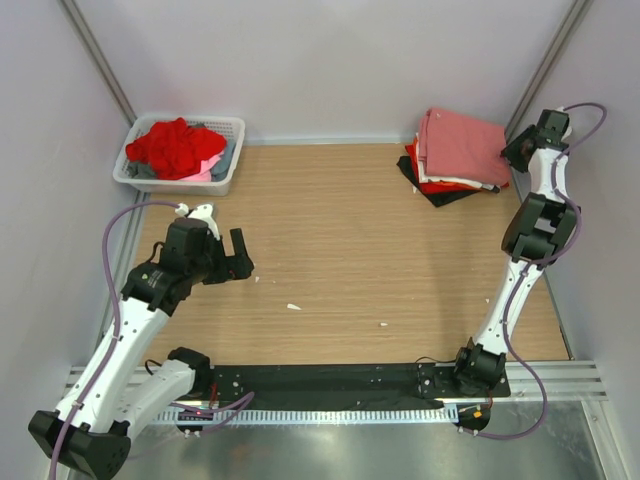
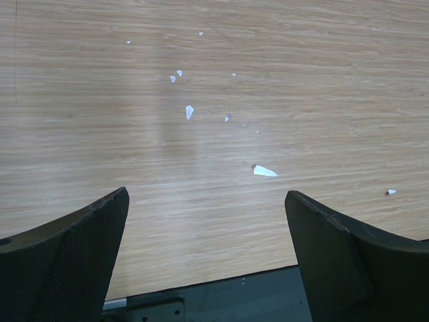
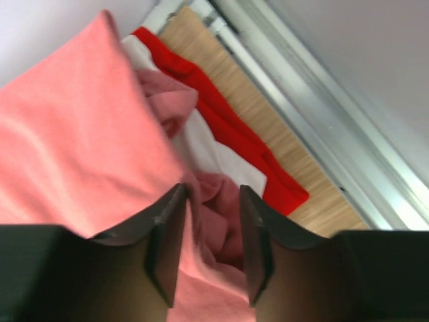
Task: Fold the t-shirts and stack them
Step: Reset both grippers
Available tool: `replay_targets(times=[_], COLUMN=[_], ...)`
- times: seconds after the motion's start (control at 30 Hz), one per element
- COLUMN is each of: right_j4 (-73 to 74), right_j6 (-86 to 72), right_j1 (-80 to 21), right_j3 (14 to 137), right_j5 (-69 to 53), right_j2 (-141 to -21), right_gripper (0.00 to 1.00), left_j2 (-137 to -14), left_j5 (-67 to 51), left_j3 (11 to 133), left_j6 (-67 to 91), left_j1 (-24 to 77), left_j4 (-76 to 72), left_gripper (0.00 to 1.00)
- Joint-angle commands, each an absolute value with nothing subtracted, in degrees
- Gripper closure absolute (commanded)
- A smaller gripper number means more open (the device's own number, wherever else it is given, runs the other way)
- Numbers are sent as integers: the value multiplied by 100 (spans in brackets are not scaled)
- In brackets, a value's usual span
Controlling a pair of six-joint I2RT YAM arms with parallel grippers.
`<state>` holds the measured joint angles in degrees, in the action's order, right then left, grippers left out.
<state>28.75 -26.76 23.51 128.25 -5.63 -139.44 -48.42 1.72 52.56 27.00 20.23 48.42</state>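
A folded stack of t-shirts lies at the table's far right corner: a salmon-pink one (image 1: 460, 145) on top, white, red (image 1: 432, 184) and black (image 1: 435, 195) edges beneath. My right gripper (image 1: 515, 152) hovers at the stack's right edge. In the right wrist view its jaws (image 3: 213, 191) stand partly apart over a bunched fold of the salmon-pink tee (image 3: 74, 127), beside the white (image 3: 214, 151) and red (image 3: 228, 114) layers. More t-shirts, mostly red (image 1: 175, 148), fill the white basket (image 1: 228, 172) at far left. My left gripper (image 1: 243, 255) (image 2: 206, 194) hangs wide open and empty over bare wood.
Small white paper scraps (image 2: 265, 171) dot the wooden table (image 1: 340, 260). The black base strip (image 1: 320, 380) runs along the near edge. A metal frame rail (image 3: 315, 114) and the enclosure wall stand close behind the stack on the right.
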Motion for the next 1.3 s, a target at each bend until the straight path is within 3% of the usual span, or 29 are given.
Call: replay_targets(times=[0.0,0.2,0.27,0.47,0.57,0.67,0.8,1.0,1.27], right_j4=[3005,3463,3463,3647,3578,2852,1690,37,-1405], right_j6=[-2602,-2575,-2619,-2417,-2365,-2347,-2828,-3830,-4351], right_j1=[2496,2496,2487,2067,1707,899,-890,-2775,-4015], right_j3=[13254,12772,12517,11910,11296,9734,6935,3979,2103], right_j5=[578,2134,2258,2584,2277,1376,257,-290,165], right_j2=[-13852,-12746,-12333,-10812,-9961,-8748,-7054,-5837,-5081], right_gripper=[55,46,43,21,20,17,12,6,5], left_j2=[-4825,-4746,-4720,-4570,-4509,-4456,-4473,-4483,-4272], left_j5=[185,193,193,246,272,334,430,527,782], left_j3=[5247,5247,5256,5247,5265,5256,5256,5282,5308], left_j6=[2707,2707,2707,2716,2707,2725,2742,2760,2769], left_j1=[2030,2030,2030,2030,2030,2030,2030,2030,2030], left_j4=[4623,4623,4623,4623,4623,4623,4649,4676,4711], left_gripper=[0,0,0,0,0,0,0,0,0])
